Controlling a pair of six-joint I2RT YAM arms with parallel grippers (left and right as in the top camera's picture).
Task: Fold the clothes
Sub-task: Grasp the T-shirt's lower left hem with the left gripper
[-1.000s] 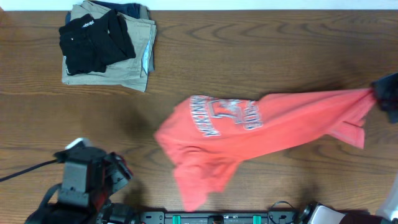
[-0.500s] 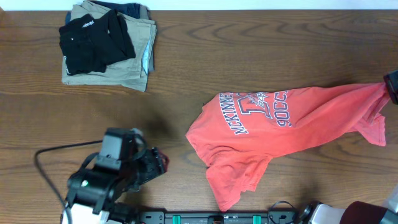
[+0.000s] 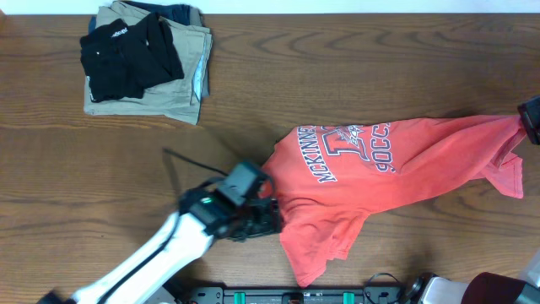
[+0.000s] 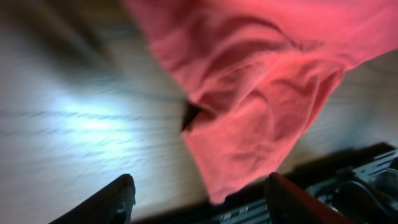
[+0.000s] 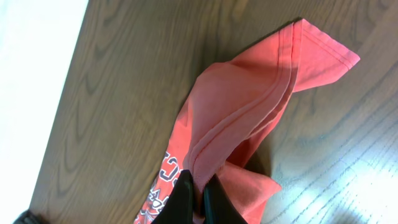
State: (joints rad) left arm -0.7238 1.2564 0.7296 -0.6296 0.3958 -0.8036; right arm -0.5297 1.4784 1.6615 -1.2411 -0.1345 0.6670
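T-shirt (image 3: 380,181): coral-red, rumpled, white lettering up, on worktop (image 3: 337,67) right of centre | right gripper (image 5: 199,190): pinching its right edge | left gripper (image 4: 202,196): jaws apart, empty, by its left edge

Table (image 3: 354,76): dark wood-grain top. T-shirt (image 3: 396,181), coral-red, lies right of centre, rumpled, white lettering up, one end drawn toward the right edge. Far left corner: folded khaki trousers (image 3: 181,97) on the wood, black garment (image 3: 126,55) stacked on them. Possibly a dark blue item (image 3: 173,12) behind; unclear.
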